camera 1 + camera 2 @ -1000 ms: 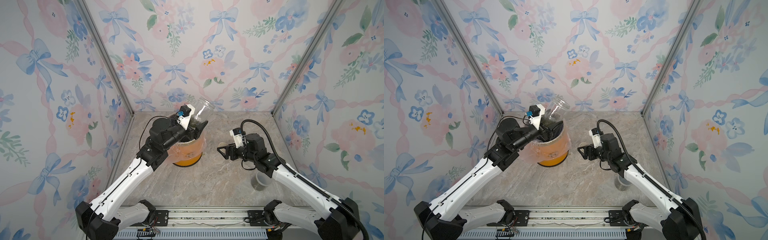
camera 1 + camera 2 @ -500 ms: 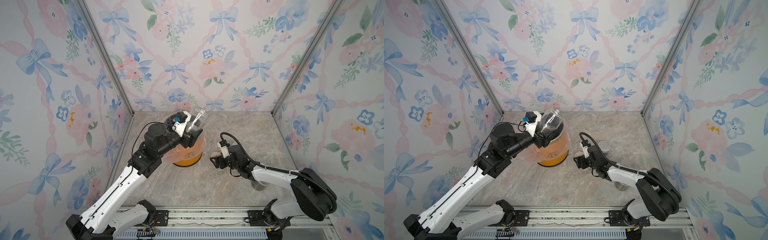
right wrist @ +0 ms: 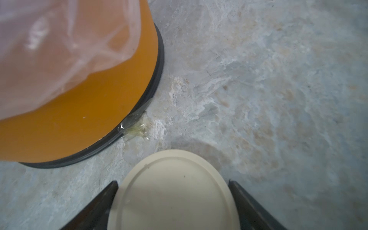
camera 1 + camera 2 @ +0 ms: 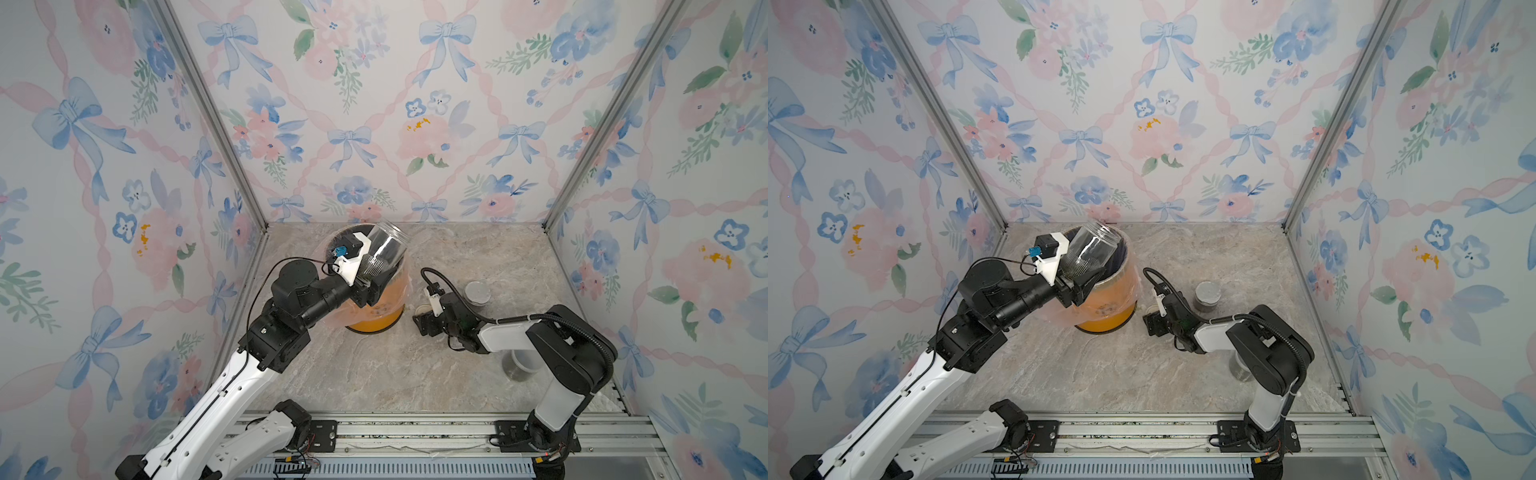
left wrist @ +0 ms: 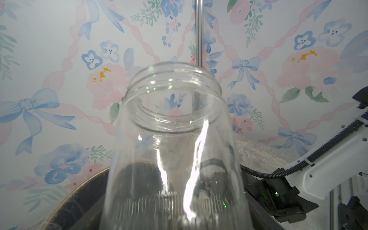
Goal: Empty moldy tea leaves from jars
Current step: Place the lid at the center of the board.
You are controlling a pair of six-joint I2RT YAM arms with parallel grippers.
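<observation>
- One clear cylindrical jar (image 4: pixel 384 249) tilted above orange plastic-lined bin (image 4: pixel 378 316), left end effector (image 4: pixel 368 286) clamped on it.
- Right end effector (image 3: pixel 172 181) flanks beige round lid (image 3: pixel 173 199) on worktop (image 3: pixel 258 79); grip unclear.

place: lab test booth | cues: floral wallpaper panels (image 4: pixel 374 124), aluminium frame (image 4: pixel 210 112), arm rail (image 4: pixel 415 432)

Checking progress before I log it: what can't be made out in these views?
- Near jar: the right arm overlaps it in both top views; contents unclear.
- Bin interior: held jar and left gripper block it in both top views.
- Lid: the right wrist view's edge cuts it off; whether the right gripper grips it is unclear.
</observation>
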